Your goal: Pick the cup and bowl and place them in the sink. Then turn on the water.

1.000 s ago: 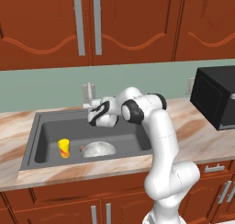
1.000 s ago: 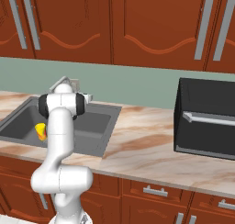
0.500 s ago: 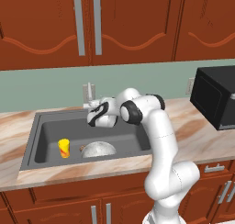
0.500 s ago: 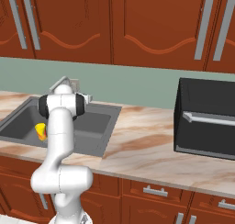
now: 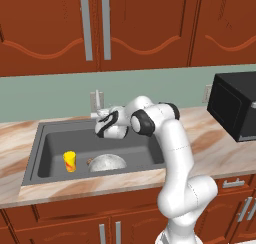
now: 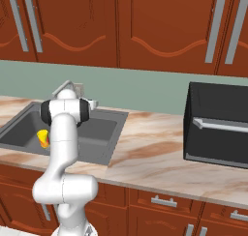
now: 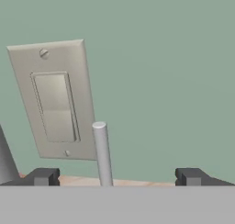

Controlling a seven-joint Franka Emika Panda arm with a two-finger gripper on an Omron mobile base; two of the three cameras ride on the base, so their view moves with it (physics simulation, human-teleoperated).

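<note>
Green backsplash wall [image 7: 174, 81] rises close ahead of the fingers [image 7: 114, 177], which stand spread wide and grasp nothing. Between them stands a thin silver faucet lever [image 7: 102, 154], nearer the one on the hand view's left, and beyond it on the wall hangs a pale switch plate [image 7: 55, 99]. From the left base view the fingers [image 5: 102, 122] hang at the back rim of the sink [image 5: 50, 138], beside the faucet. Below and in front of them, down in the basin, the cup [image 5: 69, 161] stands upright and the bowl [image 5: 107, 162] lies just beside it, so only the water seems left; no stream shows.

The risk now is the lever. It is slim and sits off centre in the gap, so a sideways push could slide off its round shaft, or clenching could nudge it the wrong way and leave the tap dry. Pressing too far forward would drive the fingers into the wall or the switch plate. A low swing on the way out might clip the cup and tip it over, though it would stay in the sink.
</note>
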